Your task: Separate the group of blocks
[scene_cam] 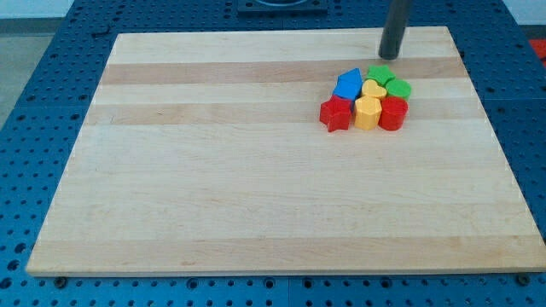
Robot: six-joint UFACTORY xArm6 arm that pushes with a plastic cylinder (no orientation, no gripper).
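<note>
Block cluster [367,101] seen packed at tabletop [213,188] upper right; my tip [391,56] poised just beyond green block [380,74]. No jaws fitted. Blocks judged light, rigid, easily slid; push advised at cluster's edge.

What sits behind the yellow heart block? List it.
Toward the view's top, behind the yellow heart block, sits a green block; its lower edge is covered. My tip stands just beyond it, apart from the group.
</note>
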